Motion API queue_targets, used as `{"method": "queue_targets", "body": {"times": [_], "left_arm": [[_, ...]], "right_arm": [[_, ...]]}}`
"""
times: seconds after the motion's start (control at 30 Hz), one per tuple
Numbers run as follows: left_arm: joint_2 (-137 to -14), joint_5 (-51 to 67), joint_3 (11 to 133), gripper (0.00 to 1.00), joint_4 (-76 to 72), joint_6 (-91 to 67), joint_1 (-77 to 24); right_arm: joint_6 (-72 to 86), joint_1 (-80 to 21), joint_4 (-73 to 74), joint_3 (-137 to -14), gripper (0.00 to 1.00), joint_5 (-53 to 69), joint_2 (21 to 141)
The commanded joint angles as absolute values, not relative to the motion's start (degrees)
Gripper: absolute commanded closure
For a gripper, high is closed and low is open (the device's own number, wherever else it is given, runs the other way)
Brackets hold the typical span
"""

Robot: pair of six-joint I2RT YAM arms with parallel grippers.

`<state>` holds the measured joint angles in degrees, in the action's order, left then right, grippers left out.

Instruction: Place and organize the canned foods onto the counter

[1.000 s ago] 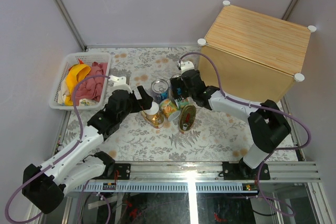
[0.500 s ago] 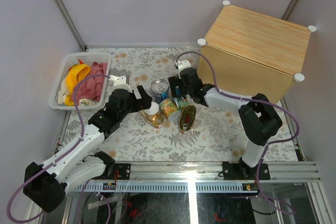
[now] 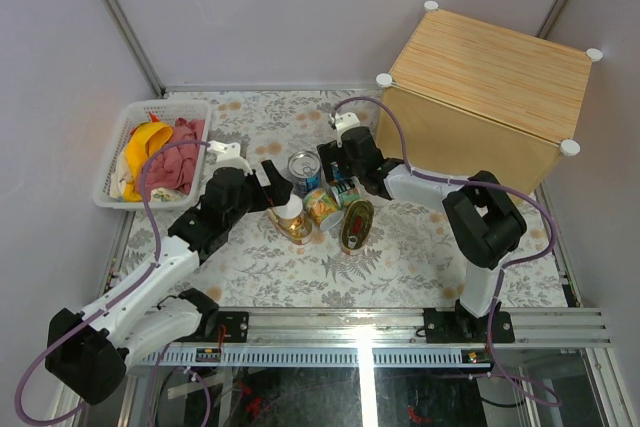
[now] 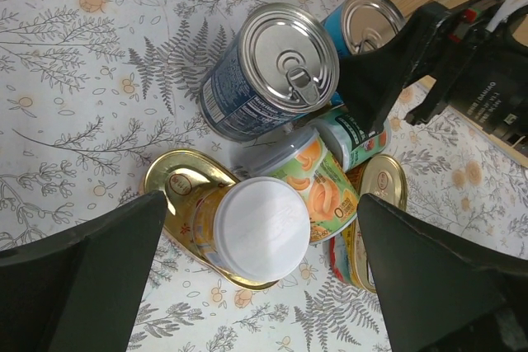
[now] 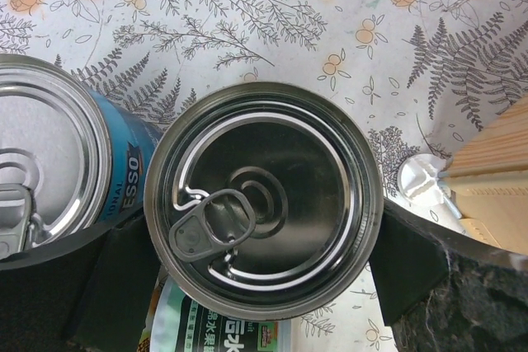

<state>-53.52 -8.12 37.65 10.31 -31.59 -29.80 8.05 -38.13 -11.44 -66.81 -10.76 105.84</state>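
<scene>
The cans cluster mid-table. A blue-labelled can [image 3: 304, 165] [image 4: 276, 68] stands upright. A second blue can [image 5: 264, 199] [image 4: 371, 18] stands between the open fingers [image 5: 417, 265] of my right gripper [image 3: 335, 175] [image 5: 262, 212], which flank its rim. My left gripper [image 3: 272, 187] [image 4: 262, 204] is open over a small white-lidded can [image 3: 290, 209] [image 4: 262, 228] that stands on a gold oval tin [image 4: 169, 179]. A peach-labelled can [image 4: 322, 179] lies on its side. A green-labelled can [image 4: 359, 133] and another gold tin [image 3: 356, 224] are beside it. The counter [image 3: 490, 77] has nothing on top.
A white basket [image 3: 112, 162] of cloths sits at the left edge. The counter's front wall [image 5: 495, 162] and a white foot [image 5: 421, 179] are just right of my right gripper. Walls close off the back and sides.
My right gripper has shifted slightly left over the second blue can and its elbow has swung in. My left arm has barely moved.
</scene>
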Motion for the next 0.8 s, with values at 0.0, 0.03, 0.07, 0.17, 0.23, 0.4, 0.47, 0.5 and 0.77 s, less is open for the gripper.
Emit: {"method": "queue_targets", "body": {"times": [0.0,0.03,0.07,0.17,0.23,0.4,0.47,0.5,0.77], "left_arm": [[-53.7,-6.3,37.0,0.0,6.2,-30.5,-29.2],[-53.7,-6.1,37.0,0.0,6.1,-30.4,-29.2],[-53.6,-6.0,36.8,0.0,6.0,-30.4,-29.2],[-53.5,-5.7,36.5,0.0,5.9,-30.4,-29.1],[-53.1,-5.5,36.1,0.0,5.9,-30.4,-29.1],[-52.0,-5.5,35.3,0.0,5.9,-30.2,-29.0],[-51.6,-5.4,35.1,0.0,6.1,-30.1,-28.9],[-51.4,-5.4,35.0,0.0,6.1,-30.1,-28.9],[-49.0,-5.0,33.8,0.0,6.5,-30.5,-28.8]], "right_arm": [[7.0,-37.4,-16.5,-69.4,0.01,-9.7,106.2],[6.9,-37.4,-16.9,-69.3,0.01,-9.7,106.3],[6.6,-37.4,-17.3,-69.3,0.01,-9.5,106.5],[6.0,-37.4,-18.8,-68.8,0.0,-8.9,106.7],[5.5,-37.4,-19.3,-68.6,0.05,-8.4,107.1],[5.4,-37.4,-19.0,-68.5,0.3,-7.5,107.5],[5.7,-37.4,-18.9,-67.9,0.42,-7.2,107.3],[6.0,-37.5,-18.9,-67.7,0.51,-7.1,107.2],[7.4,-37.6,-19.6,-65.6,1.0,-7.9,103.6]]}}
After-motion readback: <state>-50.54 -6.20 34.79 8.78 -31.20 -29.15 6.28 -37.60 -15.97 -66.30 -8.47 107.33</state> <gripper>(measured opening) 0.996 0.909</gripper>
